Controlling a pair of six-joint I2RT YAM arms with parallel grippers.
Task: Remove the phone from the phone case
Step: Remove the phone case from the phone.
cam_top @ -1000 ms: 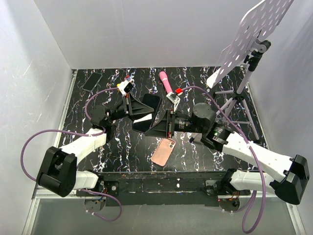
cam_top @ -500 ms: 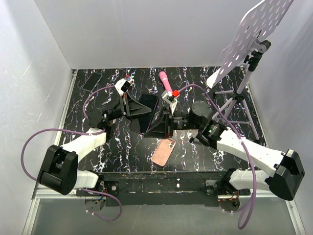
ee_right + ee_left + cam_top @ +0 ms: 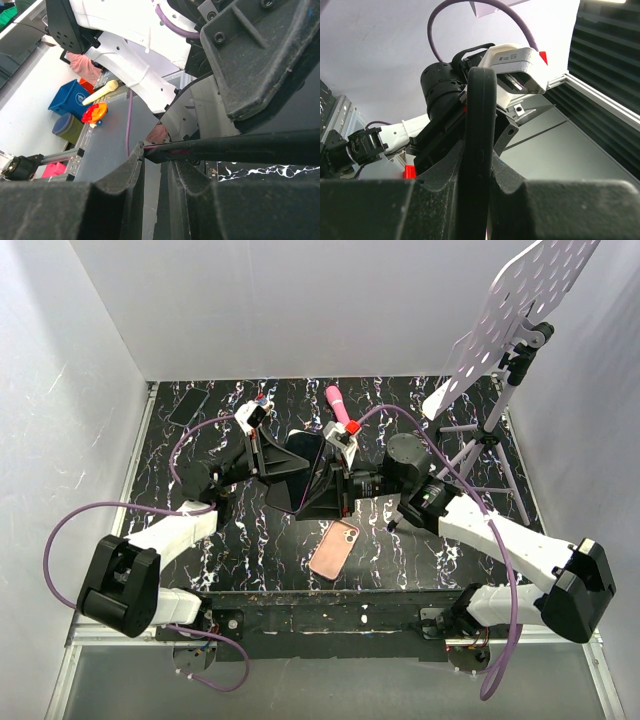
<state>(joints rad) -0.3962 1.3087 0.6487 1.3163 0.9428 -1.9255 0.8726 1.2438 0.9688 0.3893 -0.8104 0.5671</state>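
The black phone (image 3: 307,452) is held bare above the table, tilted, at the centre of the top view. My left gripper (image 3: 283,465) is shut on it; in the left wrist view the phone (image 3: 480,125) stands edge-on between my fingers (image 3: 480,172). My right gripper (image 3: 308,498) is shut on the phone's near end from the right. In the right wrist view the phone's edge (image 3: 240,147) is pinched between my fingertips (image 3: 156,165). The pale pink phone case (image 3: 335,548) lies empty on the table, near the front.
A second black phone (image 3: 188,406) lies at the back left. A pink wand-shaped object (image 3: 340,410) lies at the back centre. A tripod (image 3: 490,455) carrying a perforated white board (image 3: 520,310) stands at the right. White walls enclose the black marbled table (image 3: 230,530).
My right gripper has turned, staying nearly in place at the phone. My left gripper has stayed nearly still with the phone. The pink case has not moved.
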